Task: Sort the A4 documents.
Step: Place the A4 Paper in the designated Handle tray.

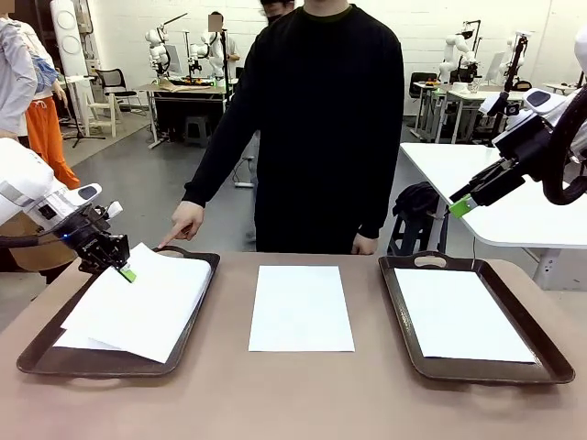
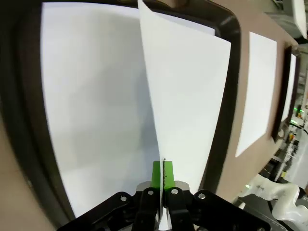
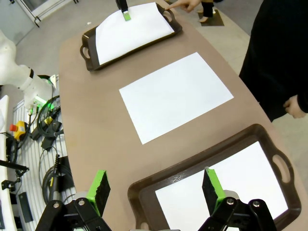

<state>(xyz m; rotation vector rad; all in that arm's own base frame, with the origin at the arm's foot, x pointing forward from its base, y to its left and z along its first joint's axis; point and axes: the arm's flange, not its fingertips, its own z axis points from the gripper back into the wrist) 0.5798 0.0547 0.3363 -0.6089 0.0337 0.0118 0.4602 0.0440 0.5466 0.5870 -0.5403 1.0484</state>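
My left gripper [image 1: 127, 271] [image 2: 162, 174] is shut on the edge of a white A4 sheet [image 1: 142, 302] [image 2: 185, 96], held lifted and tilted over the left dark brown tray [image 1: 37, 357] [image 2: 29, 144]. Another sheet [image 1: 73, 341] [image 2: 91, 120] lies flat in that tray beneath it. A third A4 sheet [image 1: 301, 308] [image 3: 175, 96] lies on the table's middle. One more sheet [image 1: 463, 314] [image 3: 231, 183] rests in the right tray [image 1: 550, 367] [image 3: 192, 166]. My right gripper [image 1: 461, 207] [image 3: 156, 190] hangs open, high above the right tray. The person's finger [image 1: 168, 241] points at the left tray's far rim.
The person in black stands at the far side, the other hand [image 1: 364, 244] hanging by the table's edge. A white table [image 1: 514, 192] stands beyond the right tray. Bare brown tabletop [image 1: 275, 394] runs along the near edge.
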